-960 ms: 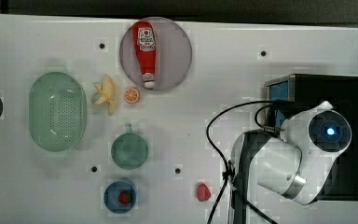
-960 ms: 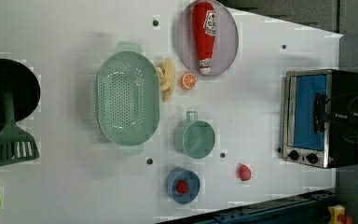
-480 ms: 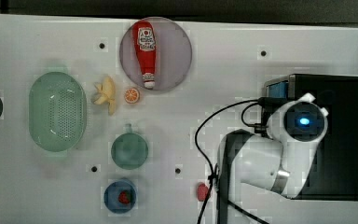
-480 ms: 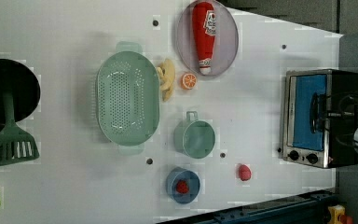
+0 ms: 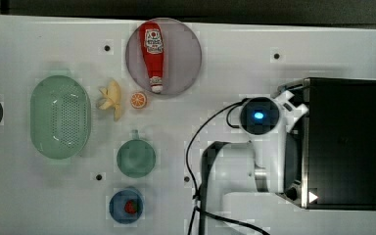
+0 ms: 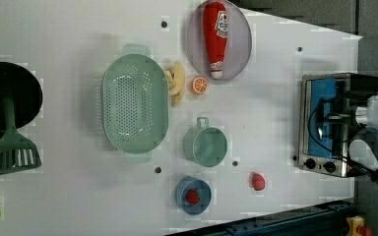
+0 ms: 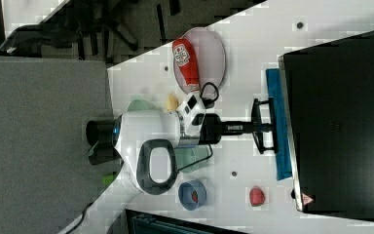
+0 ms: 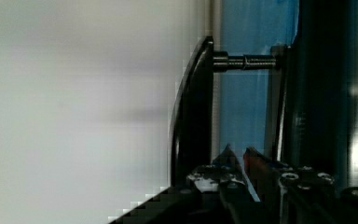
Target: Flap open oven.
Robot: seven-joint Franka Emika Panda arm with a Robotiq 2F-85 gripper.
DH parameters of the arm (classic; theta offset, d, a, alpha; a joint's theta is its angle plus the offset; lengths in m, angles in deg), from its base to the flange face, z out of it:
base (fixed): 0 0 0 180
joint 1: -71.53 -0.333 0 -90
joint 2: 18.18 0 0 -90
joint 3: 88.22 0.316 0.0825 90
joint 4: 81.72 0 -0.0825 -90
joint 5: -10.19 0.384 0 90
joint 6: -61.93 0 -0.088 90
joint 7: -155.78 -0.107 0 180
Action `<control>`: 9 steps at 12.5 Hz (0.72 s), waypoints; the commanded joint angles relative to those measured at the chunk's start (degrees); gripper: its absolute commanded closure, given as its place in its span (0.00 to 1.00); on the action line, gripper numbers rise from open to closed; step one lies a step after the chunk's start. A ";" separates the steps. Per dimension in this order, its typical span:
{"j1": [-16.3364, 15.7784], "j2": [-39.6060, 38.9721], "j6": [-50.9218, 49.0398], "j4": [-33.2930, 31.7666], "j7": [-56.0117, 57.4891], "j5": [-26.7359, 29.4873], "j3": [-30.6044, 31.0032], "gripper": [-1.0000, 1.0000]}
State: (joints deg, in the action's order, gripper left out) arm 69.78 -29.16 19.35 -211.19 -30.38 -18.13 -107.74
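In the top view, the white arm [image 5: 254, 161] covers the front of the oven [image 5: 342, 142], so its door cannot be seen there. In the left view, the arm is cut off at the right edge. In the wrist view, the gripper [image 8: 237, 156] is cut off by the picture's edge.

Black boxy toaster oven [image 5: 342, 142] at the top view's right table edge — silver front frame, blue-tinted glass door [image 7: 278, 124] with dark bar handle [image 7: 264, 126], two small black knobs [image 6: 320, 165] — door looks shut.
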 commanded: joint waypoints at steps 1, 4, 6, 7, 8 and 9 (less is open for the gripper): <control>-4.41 -4.20 -0.23 -0.82 -13.35 -4.12 3.25 0.83; -7.18 -8.81 -0.23 -0.31 -24.18 -11.38 4.27 0.83; -9.38 -11.78 -0.36 0.15 -32.99 -15.96 4.27 0.83; -10.41 -13.32 -0.59 0.65 -35.66 -17.72 4.27 0.83; -11.41 -14.94 -1.21 1.30 -37.35 -19.35 4.27 0.83; -12.38 -16.57 -1.99 2.10 -37.93 -20.72 4.26 0.83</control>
State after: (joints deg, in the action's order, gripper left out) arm 57.88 -46.37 18.48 -210.19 -60.89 -38.71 -103.15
